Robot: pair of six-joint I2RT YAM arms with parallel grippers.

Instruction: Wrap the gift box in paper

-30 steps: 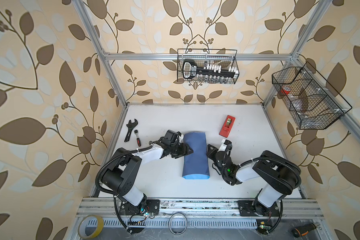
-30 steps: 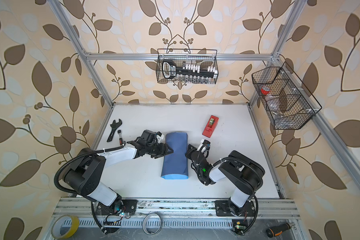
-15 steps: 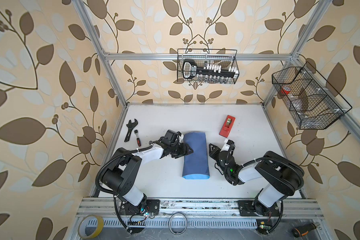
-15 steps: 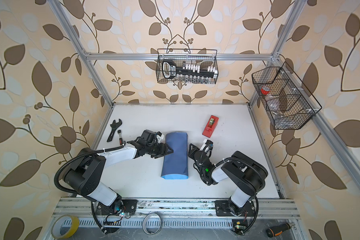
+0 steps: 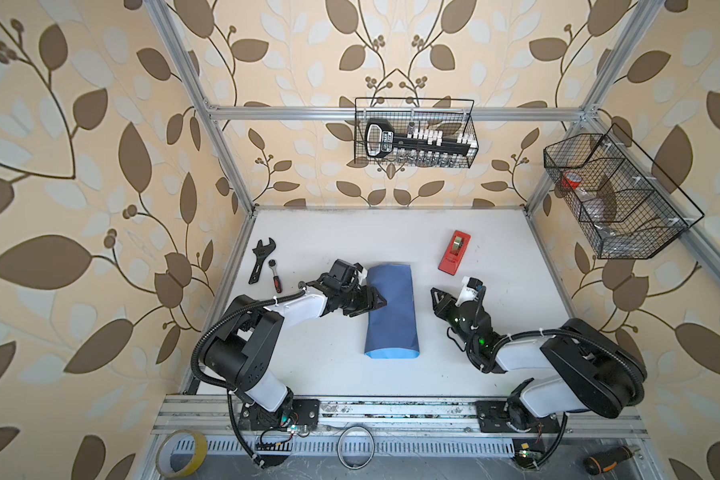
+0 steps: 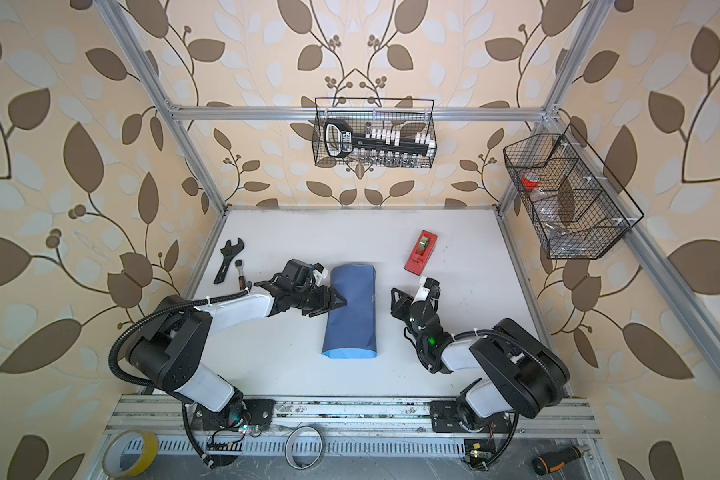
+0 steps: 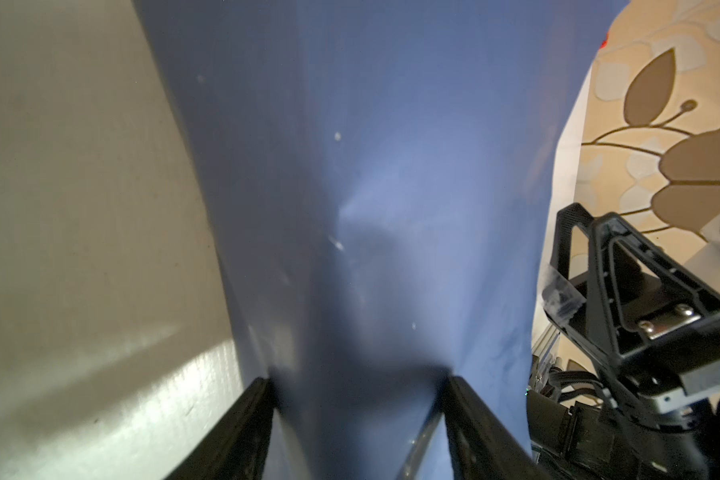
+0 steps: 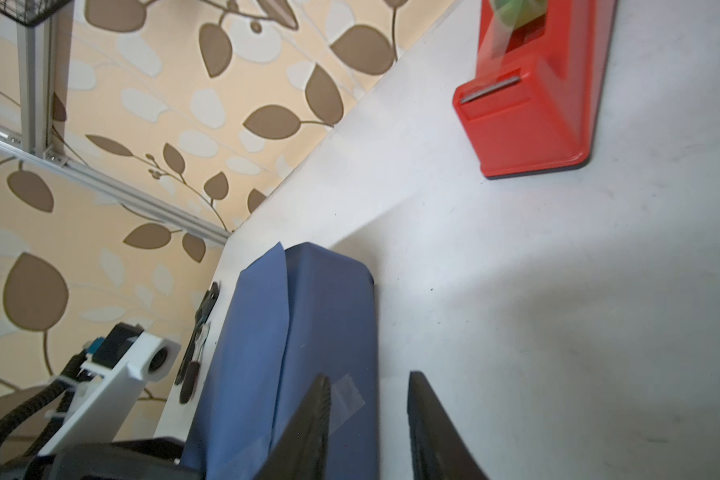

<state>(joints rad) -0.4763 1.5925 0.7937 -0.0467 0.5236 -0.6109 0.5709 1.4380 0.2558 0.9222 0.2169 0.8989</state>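
Observation:
The paper (image 5: pixel 391 316) (image 6: pixel 352 316) lies wrapped into a long slate-blue bundle in the middle of the table, its light blue face showing at the near end (image 5: pixel 391 354). The gift box is hidden inside it. My left gripper (image 5: pixel 378 301) (image 6: pixel 340 300) is at the bundle's left edge. In the left wrist view its jaws (image 7: pixel 356 380) are open against the paper, which dents between them. My right gripper (image 5: pixel 435 298) (image 6: pixel 395 297) (image 8: pixel 366 376) stands open, a little right of the bundle, holding nothing. A clear tape strip (image 8: pixel 348 395) sits on the bundle's right side.
A red tape dispenser (image 5: pixel 454 252) (image 8: pixel 528 104) stands behind the right gripper. A black wrench (image 5: pixel 260 259) and a small red-handled tool (image 5: pixel 274 279) lie at the left edge of the table. Wire baskets hang on the back wall (image 5: pixel 414 133) and the right wall (image 5: pixel 616 195).
My right gripper has opened and drawn back to the right, away from the bundle. The left gripper and the bundle have not moved.

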